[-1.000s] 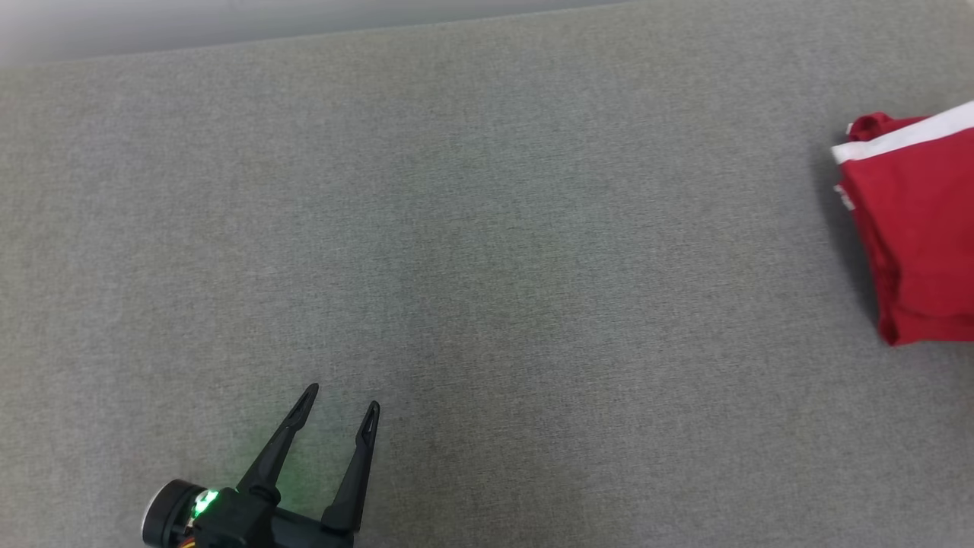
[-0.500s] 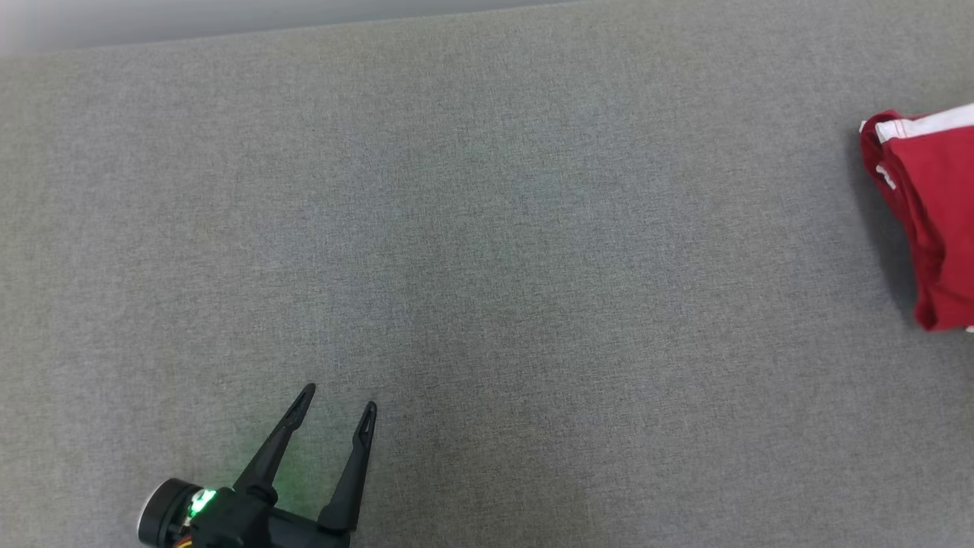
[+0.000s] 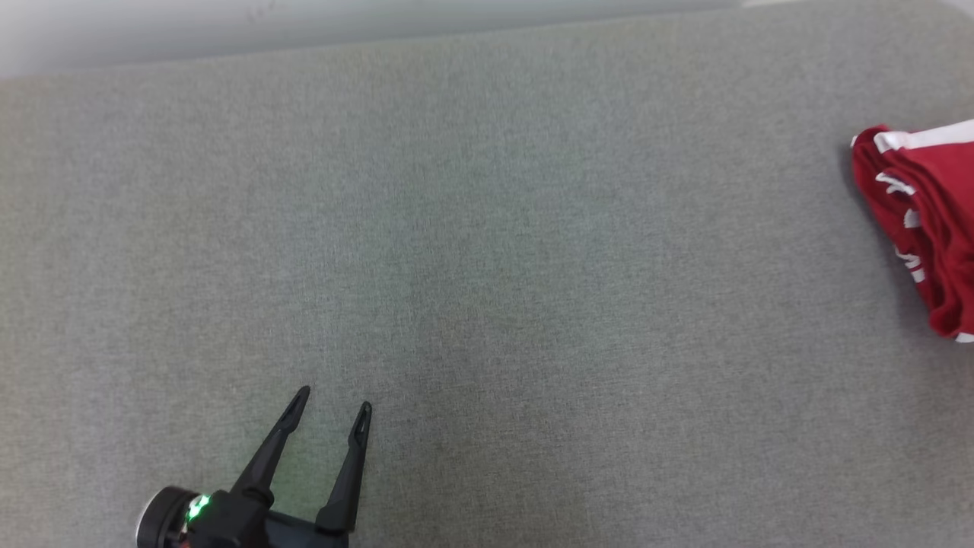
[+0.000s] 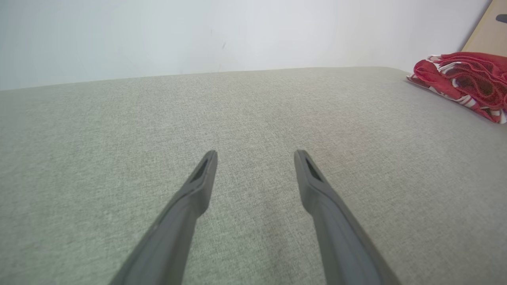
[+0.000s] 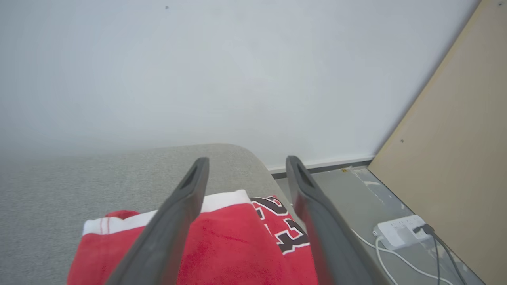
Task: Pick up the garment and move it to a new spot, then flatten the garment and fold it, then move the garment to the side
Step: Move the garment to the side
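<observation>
- Head view: the garment [image 3: 924, 221] lies at the right edge of the grey surface [image 3: 487, 266], red with a white band, and the frame cuts part of it off.
- A second ago it showed a broad, flat red panel. Now I see a narrower stack of folded layers with white lettering along their edges. My head has also shifted a little, so part of that change is the camera and not the cloth.
- My left gripper [image 3: 334, 399] hangs over the near left part of the surface, well apart from the garment. Its fingers are spread with nothing between them, as they were a second ago.
- Left wrist view: my left gripper [image 4: 255, 155] points across bare grey surface with its fingers wide. The garment [image 4: 459, 79] is a folded red bundle resting at the far right corner of the surface, its layers stacked a bit loosely.
- Right wrist view: the fingers of my right gripper [image 5: 246, 160] now stand apart just above the garment [image 5: 229, 245], near the rounded far right corner of the surface. The cloth lies under them and is not pinched between them.
- This gripper was closed a moment ago, so I judge that I have just let go.
- Past the right edge of the surface are a white power strip [image 5: 400, 233] on the floor and a tan board [image 5: 455, 138].
- What it means: the garment is folded, set at the side and released, so the last step looks done. The bundle sits close to the right edge of the surface, so I should lift straight clear. A finger that snags the top layer could undo the fold or drag it over the edge.
</observation>
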Available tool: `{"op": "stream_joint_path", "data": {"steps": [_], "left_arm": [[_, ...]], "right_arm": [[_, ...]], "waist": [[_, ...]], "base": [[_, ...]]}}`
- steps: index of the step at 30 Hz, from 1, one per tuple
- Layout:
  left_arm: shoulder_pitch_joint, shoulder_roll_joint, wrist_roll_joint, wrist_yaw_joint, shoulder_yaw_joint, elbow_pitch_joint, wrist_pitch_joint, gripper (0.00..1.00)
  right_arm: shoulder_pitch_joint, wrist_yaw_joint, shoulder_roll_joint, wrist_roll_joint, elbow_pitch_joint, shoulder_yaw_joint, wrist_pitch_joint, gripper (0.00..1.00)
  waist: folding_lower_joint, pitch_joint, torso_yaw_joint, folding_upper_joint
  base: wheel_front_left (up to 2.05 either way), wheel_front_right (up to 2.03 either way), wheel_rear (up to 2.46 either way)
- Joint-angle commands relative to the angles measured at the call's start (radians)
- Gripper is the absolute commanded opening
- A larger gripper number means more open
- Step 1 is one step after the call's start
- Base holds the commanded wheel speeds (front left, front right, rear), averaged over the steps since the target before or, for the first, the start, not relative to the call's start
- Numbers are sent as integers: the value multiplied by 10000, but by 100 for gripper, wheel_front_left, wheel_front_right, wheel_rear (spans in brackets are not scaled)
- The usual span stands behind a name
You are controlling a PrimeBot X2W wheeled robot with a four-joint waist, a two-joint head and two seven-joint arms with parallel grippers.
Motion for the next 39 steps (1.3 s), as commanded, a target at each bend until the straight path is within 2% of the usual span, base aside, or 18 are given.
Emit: {"op": "stream_joint_path", "data": {"steps": [1,4,7,13,18,26,39], "left_arm": [[213,-28,-41,47,47,33,-31,100],[350,-128,-265,137,160,100,-30,100],[509,-251,-549,270,320,250,-30,100],[860,-408,-1080,647,730,612,-31,100],[1133,-484,-1498,751,927,608,-30,100],[1506,-524,-1879,671,1157,292,-21,100],[2131,-532,-1470,602,1162,-1061,-21,100]], "right_arm": [[515,-8,257,-210,-445,-343,-45,100],[1932,-8,1183,-744,-1970,-1129,-43,100],[2889,-8,1801,-1114,-2919,-1653,-43,100],[4333,-8,3056,-1667,-4034,-2136,-44,100],[5496,-7,3930,-2106,-4665,-1879,-44,100],[6717,-8,4739,-2402,-5757,-1307,-43,100],[8818,-8,5303,-2707,-8497,-1204,-43,100]], "waist": [[0,-352,-36,0],[0,-771,-14,0],[0,-1173,23,0],[0,-2085,228,0],[0,-2701,470,0],[0,-3251,638,0],[0,-3965,775,0]], "base": [[0,0,0],[0,0,0],[0,0,0],[0,0,0],[0,0,0],[0,0,0],[0,0,0]]}}
